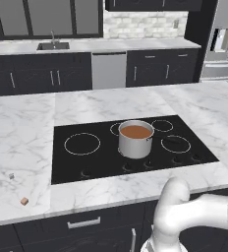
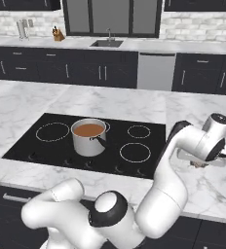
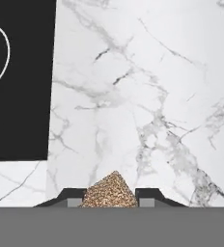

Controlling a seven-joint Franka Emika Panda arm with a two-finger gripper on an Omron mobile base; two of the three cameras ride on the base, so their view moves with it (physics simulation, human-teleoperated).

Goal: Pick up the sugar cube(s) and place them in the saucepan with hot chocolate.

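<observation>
**Clamped on a speckled cube, right of the cooktop**

Grips with the gripper (image 3: 110,198) narrowed onto a speckled brown cube (image 3: 110,187), one dark fingertip (image 3: 73,197) pressed against each side of it. Looks down from the hand view on bare white marble of the island counter (image 1: 17,133), with the black cooktop (image 1: 67,170) and part of one white burner ring along that view's left edge. Hangs, in the right base view, low over the counter's right part, beyond the cooktop's right edge and nearer the front edge than the back; there too a small brown speck under the gripper (image 2: 201,164).

Near the middle of the cooktop, among the burner rings: the saucepan (image 1: 135,145), upright, shiny steel, filled close to the rim with flat reddish-brown hot chocolate (image 1: 136,131). Well apart from the gripper.

On the counter's left part, past the cooktop's left edge and towards the front edge: a pale grey-white cube (image 1: 11,175) and, nearer the front edge, a tan-brown cube (image 1: 24,201). Near each other, not touching.
</observation>
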